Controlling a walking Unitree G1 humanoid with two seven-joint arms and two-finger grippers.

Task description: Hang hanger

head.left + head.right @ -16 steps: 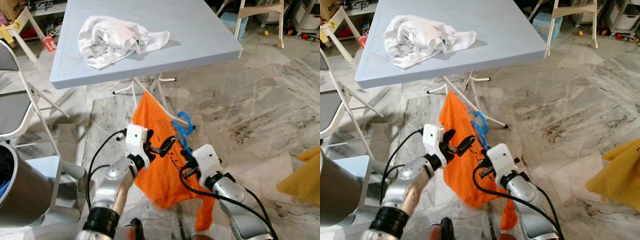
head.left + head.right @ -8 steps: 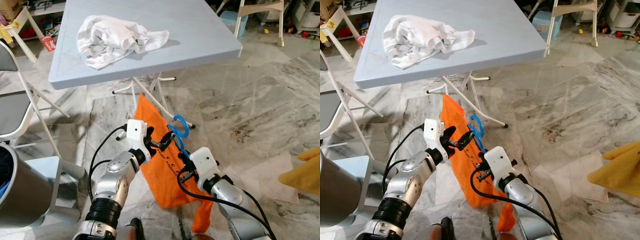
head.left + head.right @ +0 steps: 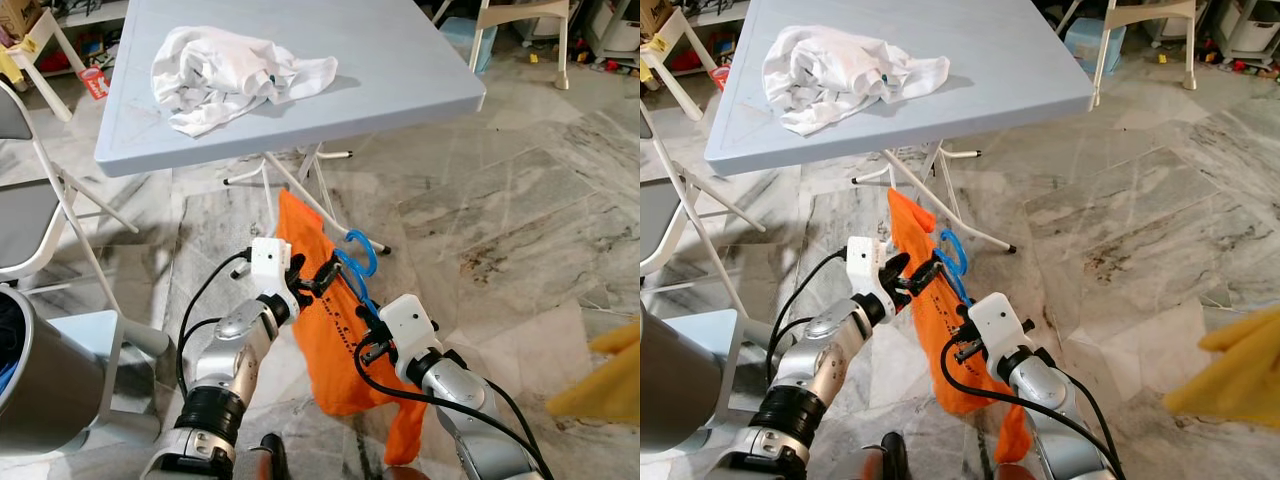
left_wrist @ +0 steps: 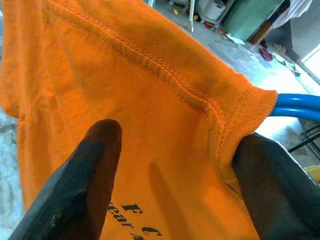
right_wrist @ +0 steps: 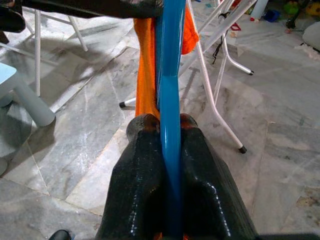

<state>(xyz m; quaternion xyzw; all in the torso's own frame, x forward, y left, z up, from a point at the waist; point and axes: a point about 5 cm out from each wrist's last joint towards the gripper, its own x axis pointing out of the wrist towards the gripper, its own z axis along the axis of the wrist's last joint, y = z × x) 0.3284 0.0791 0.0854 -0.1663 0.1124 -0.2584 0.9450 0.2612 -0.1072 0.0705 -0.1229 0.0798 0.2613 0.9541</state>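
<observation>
marble floor spreads under a pale blue tabletop (image 3: 400,70) carrying a crumpled white shirt (image 3: 225,75). below its front edge, my right pincer (image 5: 170,131) is clamped tight on the blue hanger (image 3: 357,262), which carries an orange t-shirt (image 3: 335,340) hanging toward the floor. my left pincer (image 3: 322,277) stands apart at the collar, one finger (image 4: 90,180) against the cloth.

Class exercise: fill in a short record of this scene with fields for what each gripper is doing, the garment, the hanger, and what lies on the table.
left gripper: fingers open around the shirt's collar
right gripper: shut on the blue hanger
garment: orange shirt with dark lettering, hanging between the grippers above the marble floor
hanger hook: curls up beside the collar
table: light blue, holds a crumpled white garment
</observation>
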